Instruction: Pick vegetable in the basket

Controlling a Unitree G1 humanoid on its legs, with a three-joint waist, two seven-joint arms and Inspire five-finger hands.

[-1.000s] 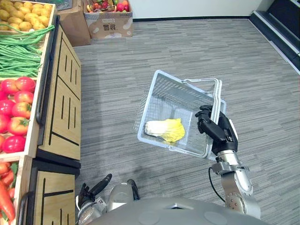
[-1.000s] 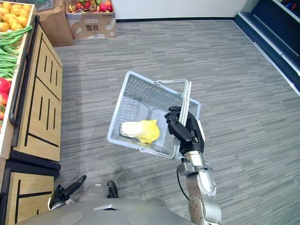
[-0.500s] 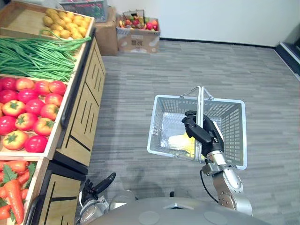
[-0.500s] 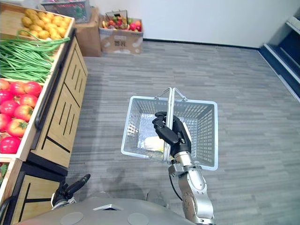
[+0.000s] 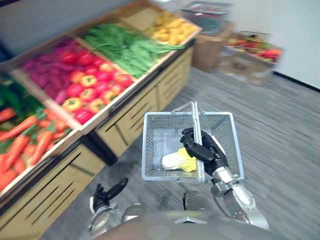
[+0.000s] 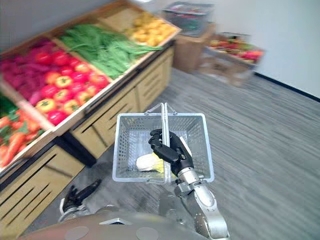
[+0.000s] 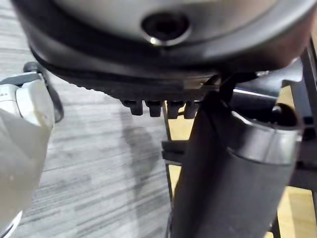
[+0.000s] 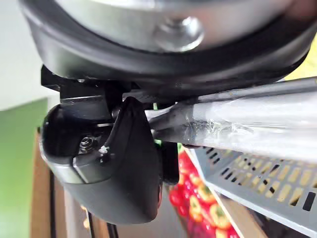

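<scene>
The right hand (image 5: 205, 151) is carrying the grey shopping basket (image 5: 150, 147) by its 2 metal handles (image 5: 194, 112). Its fingers (image 5: 191, 141) are wrapping tightly round both handles where they are meeting over the middle. That grip is letting the basket hang roughly level in front of the robot, so its load is not sliding out. The napa cabbage (image 5: 175, 161) is lying on the basket floor, below those fingers and a little to their left, apart from them and near the wall closest to the robot. The left hand (image 5: 107, 194) is hanging low at the robot's left side, fingers relaxed and straight, grasping nothing; it is probably serving as the free hand for picking. The basket is hovering near the wooden produce stand (image 5: 131, 111), which is displaying tomatoes (image 5: 92, 87), green beans (image 5: 127, 47) and carrots (image 5: 22, 145), likely so that the next vegetable is facing only a short transfer.
</scene>
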